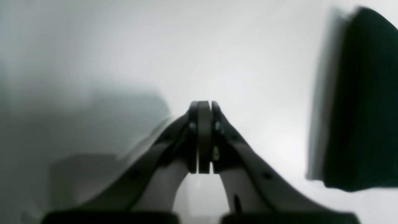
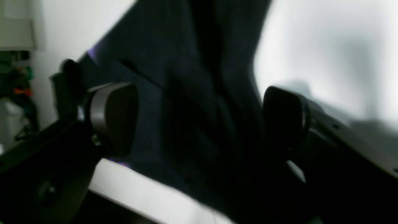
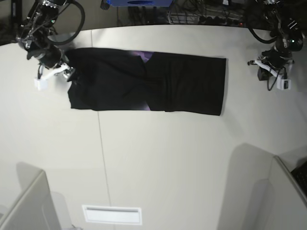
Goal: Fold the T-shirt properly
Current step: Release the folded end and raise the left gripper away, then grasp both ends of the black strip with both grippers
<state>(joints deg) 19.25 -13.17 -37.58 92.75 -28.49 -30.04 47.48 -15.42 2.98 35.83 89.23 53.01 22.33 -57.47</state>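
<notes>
The T-shirt (image 3: 146, 87) lies on the pale surface (image 3: 158, 167) as a long black band, its sides already turned in, with a sliver of purple print showing along the top edge near its middle. The right gripper (image 2: 199, 119) sits at the band's end nearest the far-left corner of the surface in the base view; its jaws stand wide apart, one pad on either side of the dark cloth, holding nothing. The left gripper (image 1: 203, 137) hovers over bare surface beyond the T-shirt's opposite end, well apart from it, with jaws pressed fully together and empty.

The step in hand looks like taking the end of the band to fold it lengthwise. To do it well, the right jaws should likely close on all layers at the hem together, not just the top ply, and the left gripper would need to open and take the matching corner so the edge lifts evenly.

The cloth is soft, matte and limp, with shallow creases and a diagonal overlap near the middle. It will probably sag and slide between layers, while the smooth surface offers little grip.
</notes>
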